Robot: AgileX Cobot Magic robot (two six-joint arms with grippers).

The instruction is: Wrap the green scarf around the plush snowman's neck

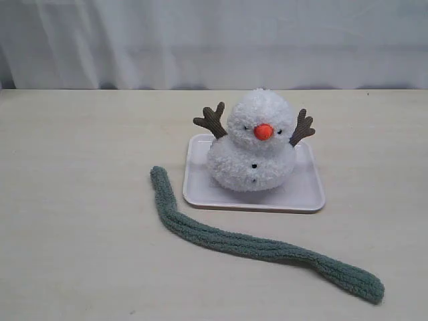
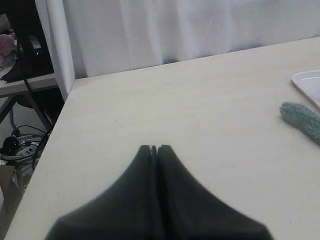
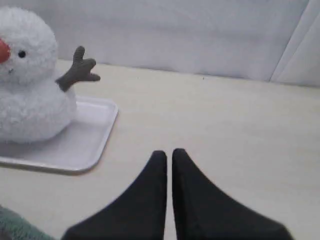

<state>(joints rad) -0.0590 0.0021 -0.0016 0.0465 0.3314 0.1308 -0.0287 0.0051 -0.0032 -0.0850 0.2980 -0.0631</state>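
The plush snowman (image 1: pixel 256 144), white with an orange nose and brown twig arms, sits upright on a white tray (image 1: pixel 304 194). The green scarf (image 1: pixel 247 244) lies loose on the table in front of the tray, curving from beside the tray's left edge to the front right. Neither gripper shows in the exterior view. My left gripper (image 2: pixel 154 148) is shut and empty above bare table, with one scarf end (image 2: pixel 302 121) off to its side. My right gripper (image 3: pixel 169 153) is shut with nothing between its fingers, near the snowman (image 3: pixel 30 80) and tray (image 3: pixel 95 145).
A white curtain (image 1: pixel 214 40) hangs behind the table's back edge. Past the table's left edge, the left wrist view shows cables and gear on the floor (image 2: pixel 20 145).
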